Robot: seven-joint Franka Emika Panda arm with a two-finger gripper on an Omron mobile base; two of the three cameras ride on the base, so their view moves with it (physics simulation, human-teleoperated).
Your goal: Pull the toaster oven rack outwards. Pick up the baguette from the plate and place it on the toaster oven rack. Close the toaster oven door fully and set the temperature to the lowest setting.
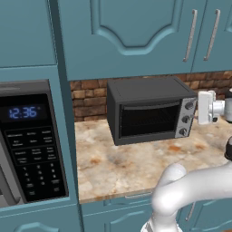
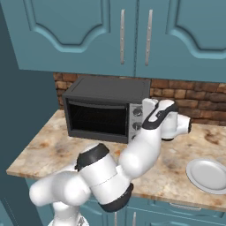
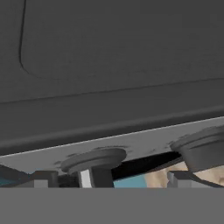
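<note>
Toaster oven [image 1: 149,111] on the counter [image 1: 118,167], door [image 1: 147,118] shut. Gripper [image 1: 199,108] with fingers spread wide, grasping nothing, hovers at the oven's 3 o'clock side, facing the knob panel [image 1: 186,117]; knobs lie just ahead.

The speckled beige stone desk [image 1: 113,167] lies bare in front of the dark grey boxy toaster oven [image 1: 145,111], giving open approach to its closed glass-windowed door [image 1: 147,118]. Teal upper cabinets [image 1: 136,31] overhang the oven, leaving a gap above its roof. The red-brown brick wall [image 1: 88,97] closes the rear. The white tool [image 1: 206,108] stands just beside the silver knob panel [image 1: 186,118], jaws wide. A round white plate [image 2: 207,174] sits on the desk, well apart to the right.
</note>
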